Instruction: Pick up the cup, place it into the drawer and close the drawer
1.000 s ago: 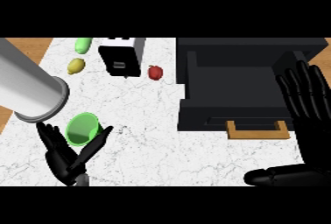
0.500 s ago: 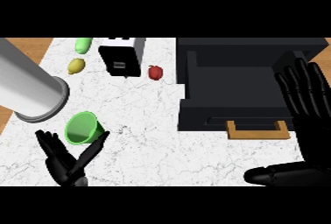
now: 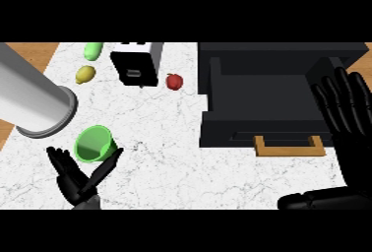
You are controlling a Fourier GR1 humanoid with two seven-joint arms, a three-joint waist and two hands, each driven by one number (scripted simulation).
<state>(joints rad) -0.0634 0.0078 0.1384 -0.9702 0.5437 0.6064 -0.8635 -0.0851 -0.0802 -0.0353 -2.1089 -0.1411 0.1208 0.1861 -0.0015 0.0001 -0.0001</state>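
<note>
Looking straight down from the head camera, I see the marble counter (image 3: 181, 162) with my left hand (image 3: 78, 179) at about eight o'clock, its fingers straight and spread apart in a V, holding nothing. The green cup (image 3: 94, 143) stands upright on the counter just above that hand, at about nine o'clock, its open mouth facing up; the fingertips stand beside its lower rim, and I cannot tell whether they touch it. A grey cylinder crosses the view's left edge at ten o'clock, its end just beside the cup. The black drawer (image 3: 258, 118) stands pulled open at two o'clock, with nothing visible in its dark hollow, and its tan handle (image 3: 289, 146) faces the lower edge at about four o'clock. My right hand (image 3: 347, 106) shows at three o'clock over the drawer's right side, fingers straight, apart and pointing up, at rest and holding nothing; its dark wrist runs down to five o'clock. Along the far side of the counter, from eleven to twelve o'clock, sit a green fruit (image 3: 93, 50), a yellow lemon (image 3: 85, 74), a black-and-white box (image 3: 136, 66) and a red apple (image 3: 173, 81), all well apart from the cup. Wood flooring (image 3: 36, 51) shows at the upper left corner.
</note>
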